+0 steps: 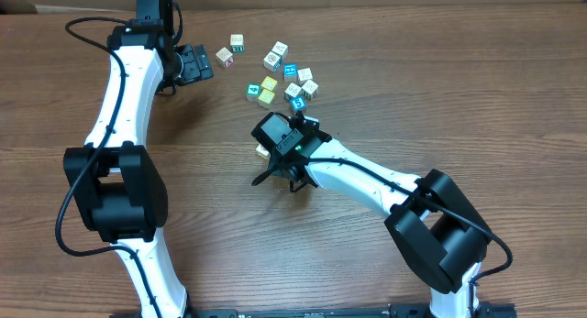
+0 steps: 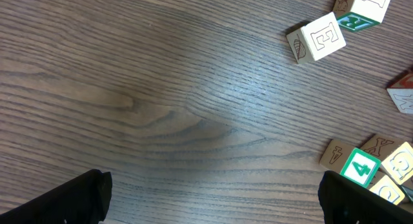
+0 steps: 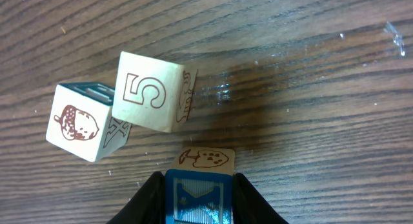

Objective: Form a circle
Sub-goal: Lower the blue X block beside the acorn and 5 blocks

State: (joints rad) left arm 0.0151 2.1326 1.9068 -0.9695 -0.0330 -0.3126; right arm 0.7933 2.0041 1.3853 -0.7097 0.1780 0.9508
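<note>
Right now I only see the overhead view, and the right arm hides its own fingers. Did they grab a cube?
Observer: Yes, the right fingers pinch a blue cube marked X.
Operator: What's in front of it?
Observer: A cube with a 5 beside a cube with an acorn.
Operator: And the other arm?
Observer: The left fingers stand wide open, holding nothing; a cube marked E lies ahead.

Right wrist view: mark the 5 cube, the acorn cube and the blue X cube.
5 cube (image 3: 147,91), right wrist view, on the face printed with the 5.
acorn cube (image 3: 74,124), right wrist view, on the acorn face.
blue X cube (image 3: 197,199), right wrist view, on the blue X face.
</note>
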